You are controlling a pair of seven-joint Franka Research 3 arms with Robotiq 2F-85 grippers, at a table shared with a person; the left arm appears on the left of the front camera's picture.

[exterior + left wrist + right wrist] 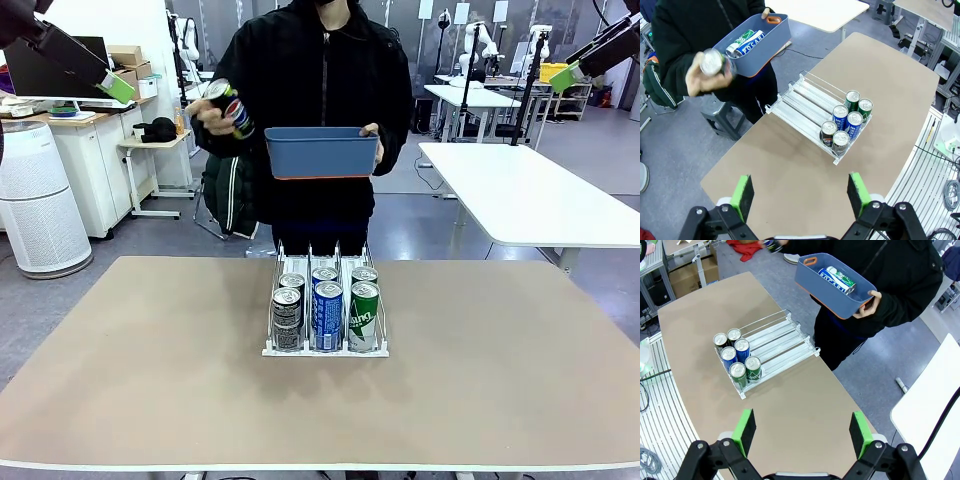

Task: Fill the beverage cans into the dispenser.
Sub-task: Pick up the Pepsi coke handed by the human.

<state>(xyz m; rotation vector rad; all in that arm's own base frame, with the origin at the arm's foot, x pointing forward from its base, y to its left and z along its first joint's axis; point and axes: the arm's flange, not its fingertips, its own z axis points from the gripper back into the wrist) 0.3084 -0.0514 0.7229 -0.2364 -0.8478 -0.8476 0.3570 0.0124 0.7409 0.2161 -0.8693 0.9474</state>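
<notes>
The dispenser sits mid-table with several cans in it: dark ones in the left lane, blue ones in the middle, green ones on the right. Across the table a person lifts a dark Pepsi can in one hand and holds a blue bin in the other. A blue can and a green can lie in the bin. My left gripper is open, raised high at the left. My right gripper is open, raised high at the right.
The tan table has wide bare room on both sides of the dispenser. A white table stands behind at the right, and a white air purifier and a cabinet stand at the left.
</notes>
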